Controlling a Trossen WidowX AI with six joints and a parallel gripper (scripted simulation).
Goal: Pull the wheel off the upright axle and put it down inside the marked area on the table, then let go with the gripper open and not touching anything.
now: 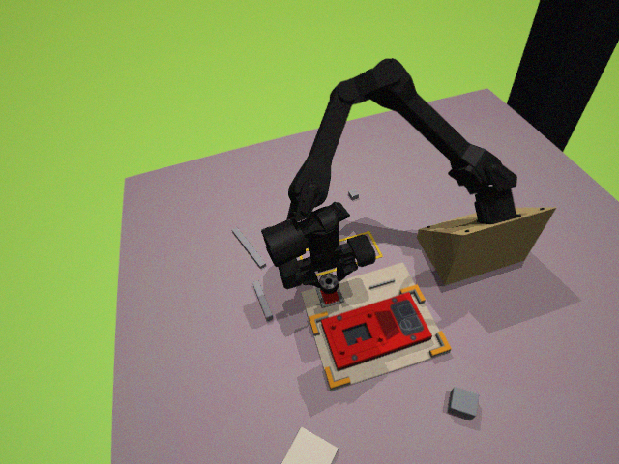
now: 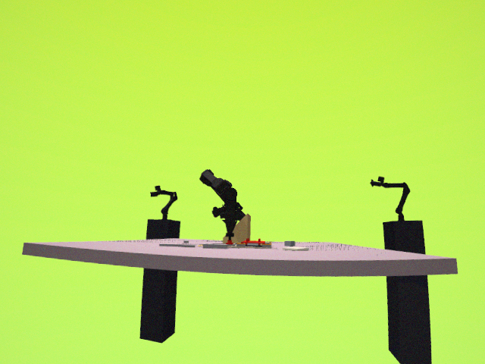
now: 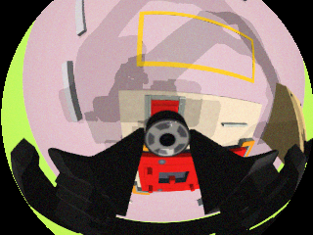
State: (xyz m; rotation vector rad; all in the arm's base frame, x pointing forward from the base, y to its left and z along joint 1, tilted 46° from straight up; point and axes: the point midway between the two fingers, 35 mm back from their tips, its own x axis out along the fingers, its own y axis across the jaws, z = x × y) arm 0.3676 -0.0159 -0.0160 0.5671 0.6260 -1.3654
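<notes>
Wrist view: wheel (image 3: 166,135) clamped in jaws, bore axis vertical.

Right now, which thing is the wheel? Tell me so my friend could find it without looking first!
Find the big red plate on the beige mat in the middle of the table. Just past its far left corner, the black pincer is shut on the wheel. It is the only small round thing there, dark grey with a hole in the middle; the grey bits nearby are flat bars or blocks.
</notes>
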